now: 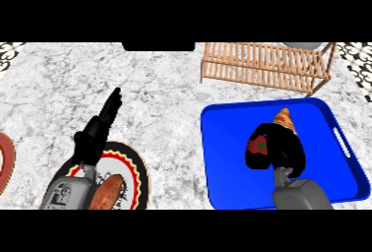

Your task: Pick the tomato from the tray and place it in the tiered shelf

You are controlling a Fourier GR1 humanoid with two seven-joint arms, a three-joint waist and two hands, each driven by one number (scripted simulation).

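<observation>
A blue tray lies at the right of the counter. Over its middle my right hand curls round the red tomato, of which only a small red patch shows at the hand's left side. A croissant lies on the tray just beyond the hand. The wooden tiered shelf stands behind the tray, at the back right. My left hand rests open at the left, fingers straight and pointing away, far from the tray.
A round plate with a red and black rim lies under my left forearm, with a brown bread-like piece on it. Part of another reddish plate shows at the left edge. A grey object sits behind the shelf.
</observation>
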